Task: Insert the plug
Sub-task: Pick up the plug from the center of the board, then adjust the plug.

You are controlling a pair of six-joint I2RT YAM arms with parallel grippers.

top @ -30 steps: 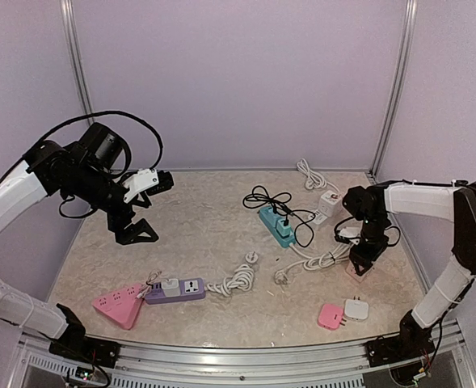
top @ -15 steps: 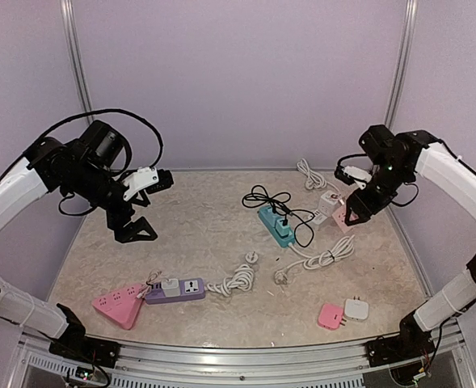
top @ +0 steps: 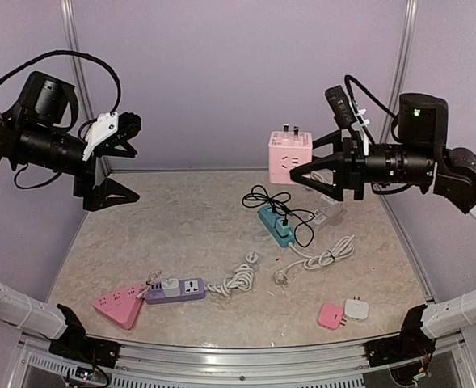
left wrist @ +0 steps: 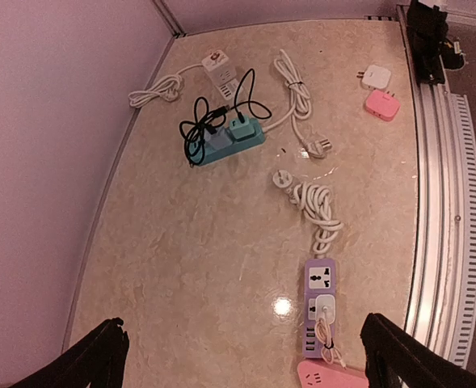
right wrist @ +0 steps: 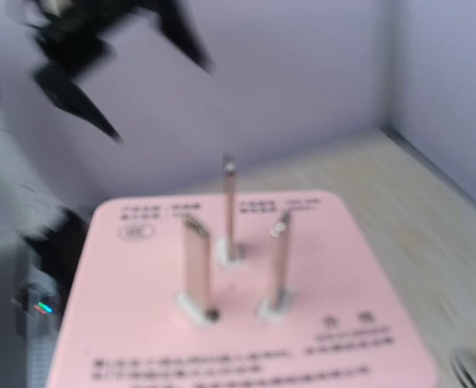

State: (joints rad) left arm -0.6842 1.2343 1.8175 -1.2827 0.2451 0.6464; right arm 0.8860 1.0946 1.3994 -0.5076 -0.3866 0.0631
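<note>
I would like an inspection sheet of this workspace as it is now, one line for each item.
Surface: beige stone-patterned table.
Job's things: pink cube plug aloft, prongs up; teal power strip and purple power strip on the table.
Clutter: pink adapter, white adapter, front right.
End effectors: left end effector open, empty; right end effector shut on the pink cube plug.
Cables: black cord at the teal power strip; coiled white cord; loose white cord.
Surroundings: lilac walls, front rail.
</note>
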